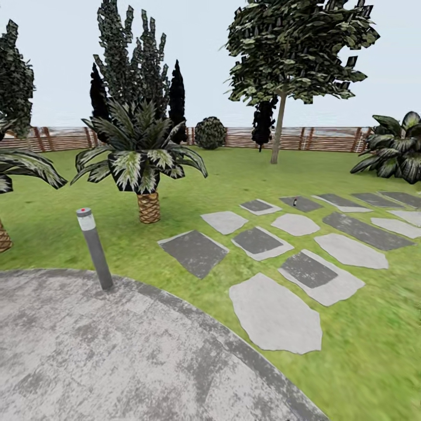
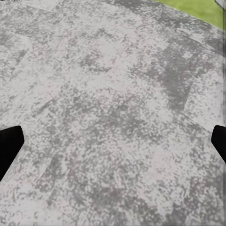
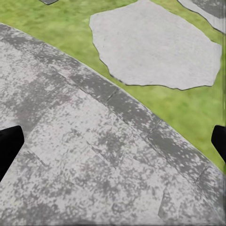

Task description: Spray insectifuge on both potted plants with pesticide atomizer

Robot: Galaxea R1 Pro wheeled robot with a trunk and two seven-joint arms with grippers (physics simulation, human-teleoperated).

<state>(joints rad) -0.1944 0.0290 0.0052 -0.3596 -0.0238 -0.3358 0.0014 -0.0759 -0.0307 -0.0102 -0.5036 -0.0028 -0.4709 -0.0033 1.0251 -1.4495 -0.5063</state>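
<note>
Far off on a dark stepping stone stands a tiny slim upright thing with a pale top [image 1: 295, 203], most likely the pesticide atomizer, though it is too small to be sure. The potted plants are out of view. In the left wrist view, my left gripper [image 2: 113, 146] hangs open over the grey paved patio [image 2: 108, 94], its black fingertips [image 2: 9, 148] wide apart with nothing between them. My right gripper [image 3: 113, 146] is open too, over the patio's curved edge [image 3: 141, 117], with lawn and a pale stepping stone [image 3: 155, 44] beyond.
A grey bollard lamp [image 1: 94, 248] stands at the patio rim [image 1: 193, 316]. Behind it is a palm [image 1: 143, 158], with another at the left edge [image 1: 6, 175]. Stepping stones [image 1: 275, 316] lead right across the lawn. A tree [image 1: 280, 117], a bush [image 1: 209, 133] and a wooden fence [image 1: 327, 139] stand at the back.
</note>
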